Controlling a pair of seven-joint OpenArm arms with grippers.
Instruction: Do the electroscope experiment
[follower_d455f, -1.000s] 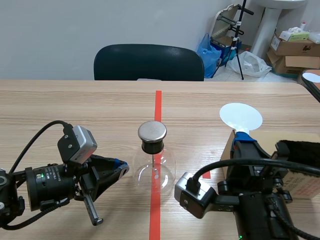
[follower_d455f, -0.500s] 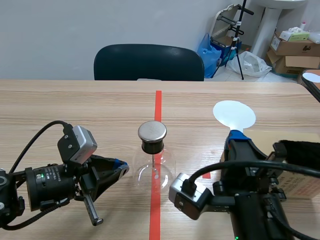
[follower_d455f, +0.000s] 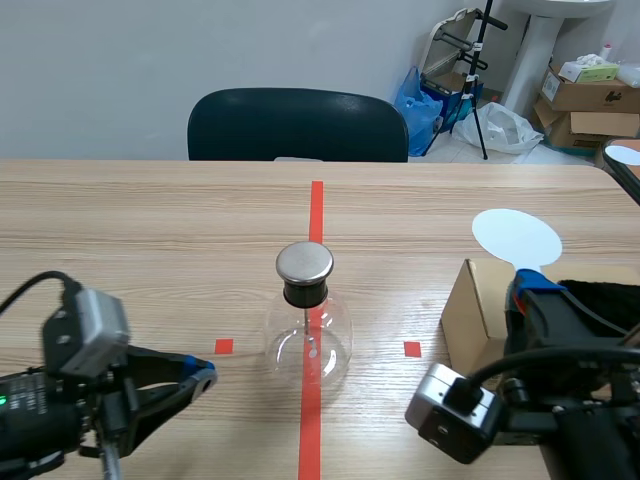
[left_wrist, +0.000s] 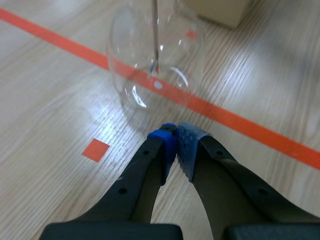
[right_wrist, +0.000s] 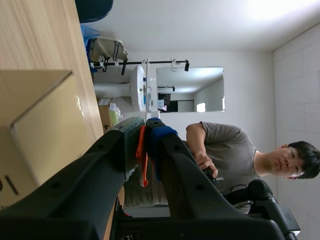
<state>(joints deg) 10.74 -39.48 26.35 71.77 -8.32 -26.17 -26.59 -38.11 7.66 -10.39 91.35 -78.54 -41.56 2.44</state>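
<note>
Pulls left gripper (left_wrist: 176, 145), clenched empty, back from flask (follower_d455f: 308, 335) ahead; swings right gripper (follower_d455f: 530, 285), grasping white disc (follower_d455f: 515, 238), aside. Leaves metal cap (follower_d455f: 304, 262) unapproached.

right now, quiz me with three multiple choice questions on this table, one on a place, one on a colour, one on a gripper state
1. Where does the glass flask stand?
A on a small red square
B on the long red tape line
C on bare wood beside the line

2. What colour is the round disc in the right gripper?
A black
B green
C white

3. How is the left gripper?
A shut on nothing
B open
C shut on the flask

Answers:
1 B, the line runs under its base.
2 C, it shows white above the fingers.
3 A, its pads meet, with the flask ahead of them.
</note>
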